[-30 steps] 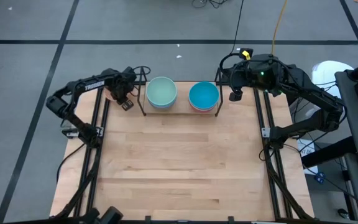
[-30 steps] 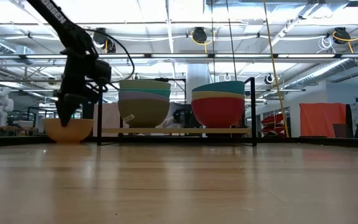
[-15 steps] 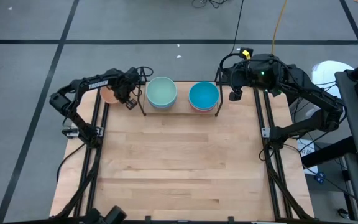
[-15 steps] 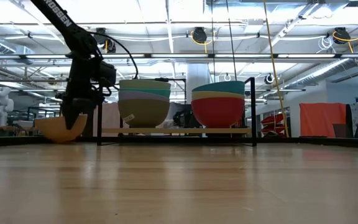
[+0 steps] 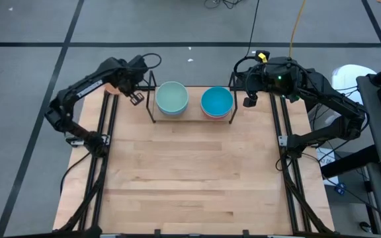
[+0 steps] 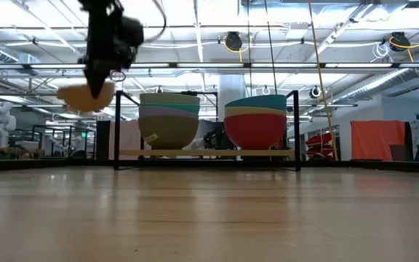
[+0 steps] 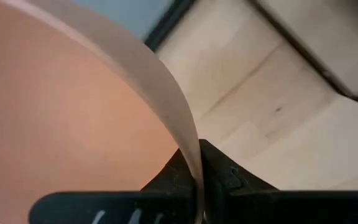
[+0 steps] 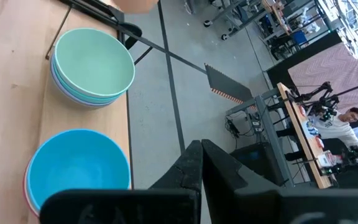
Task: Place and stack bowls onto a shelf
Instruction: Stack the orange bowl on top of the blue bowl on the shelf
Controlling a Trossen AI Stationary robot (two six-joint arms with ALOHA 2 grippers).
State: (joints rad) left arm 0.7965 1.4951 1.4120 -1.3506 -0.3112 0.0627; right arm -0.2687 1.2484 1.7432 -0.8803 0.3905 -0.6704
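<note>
Our left gripper point(image 6: 100, 73), clamped on the orange bowl's point(image 6: 86, 95) rim, holds it in the air beside the shelf point(image 6: 206, 153); next we carry it over the mint stack point(image 5: 172, 98). Right gripper point(image 5: 249, 100), fingers together, waits by the shelf.

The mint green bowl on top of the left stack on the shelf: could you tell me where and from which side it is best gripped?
Pinch the rim of the mint green bowl, probably from straight above, one finger inside and one outside. It sits upright and nested in the left stack, so only its thin rim is free, and the shelf has black wire uprights flanking the sides. The left gripper holds the orange bowl that way.
</note>
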